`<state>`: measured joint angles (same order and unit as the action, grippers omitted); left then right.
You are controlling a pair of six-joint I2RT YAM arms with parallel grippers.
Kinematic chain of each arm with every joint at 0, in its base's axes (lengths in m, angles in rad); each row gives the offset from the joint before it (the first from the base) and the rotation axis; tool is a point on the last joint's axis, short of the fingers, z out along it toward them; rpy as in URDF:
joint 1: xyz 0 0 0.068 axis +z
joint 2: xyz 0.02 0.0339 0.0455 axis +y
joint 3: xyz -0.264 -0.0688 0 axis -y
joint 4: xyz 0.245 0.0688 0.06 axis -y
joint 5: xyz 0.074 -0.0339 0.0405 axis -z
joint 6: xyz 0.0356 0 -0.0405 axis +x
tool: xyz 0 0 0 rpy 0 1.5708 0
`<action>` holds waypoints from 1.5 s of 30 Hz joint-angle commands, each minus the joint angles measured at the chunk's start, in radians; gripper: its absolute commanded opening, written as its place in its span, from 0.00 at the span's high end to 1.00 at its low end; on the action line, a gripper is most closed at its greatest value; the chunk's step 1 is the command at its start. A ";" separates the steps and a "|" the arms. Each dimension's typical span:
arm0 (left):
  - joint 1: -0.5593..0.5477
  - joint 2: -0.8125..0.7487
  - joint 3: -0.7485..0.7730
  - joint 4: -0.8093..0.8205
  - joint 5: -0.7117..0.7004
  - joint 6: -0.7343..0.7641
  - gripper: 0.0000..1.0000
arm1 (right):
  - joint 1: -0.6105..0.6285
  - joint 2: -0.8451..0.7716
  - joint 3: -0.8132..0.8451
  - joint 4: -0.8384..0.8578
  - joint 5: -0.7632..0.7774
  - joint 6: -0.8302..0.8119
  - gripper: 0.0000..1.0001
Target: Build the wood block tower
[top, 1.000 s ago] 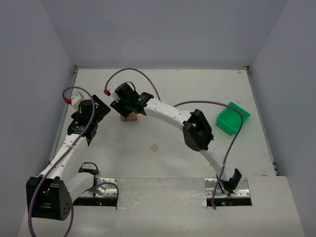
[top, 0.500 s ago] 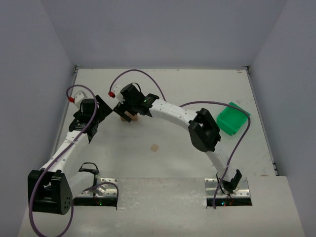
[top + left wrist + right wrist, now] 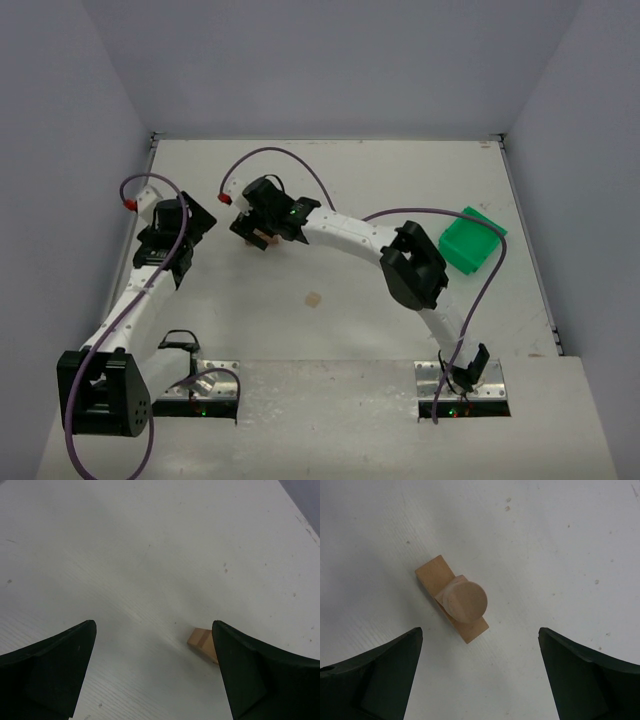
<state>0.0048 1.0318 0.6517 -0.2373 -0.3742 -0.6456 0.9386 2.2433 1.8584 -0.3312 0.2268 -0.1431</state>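
Right pincer [image 3: 479,631] spread wider since earlier, above wood block tower [image 3: 454,598].

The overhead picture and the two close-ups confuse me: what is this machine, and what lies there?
Two robot arms are bolted at a white table. The overhead picture looks down on both; each close-up comes from a wrist camera, its dark fingers framing the view. The right gripper hangs open above a wooden bar with a round wooden piece standing on it. The left gripper is open too, holding nothing. A small loose block and a green bin also lie on the table.
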 commanded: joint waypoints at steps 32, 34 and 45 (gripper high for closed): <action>0.063 -0.061 0.031 -0.024 -0.074 -0.045 0.00 | 0.011 0.114 0.123 0.098 0.107 -0.035 0.01; 0.063 -0.061 0.031 -0.023 -0.072 -0.044 0.00 | 0.011 0.116 0.124 0.099 0.103 -0.036 0.01; 0.061 -0.059 0.029 -0.008 -0.045 -0.033 0.00 | 0.014 0.126 0.135 0.113 0.104 -0.035 0.01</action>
<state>0.0542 0.9928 0.6537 -0.2888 -0.4354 -0.6859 0.9458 2.3585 1.9393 -0.2697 0.3130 -0.1654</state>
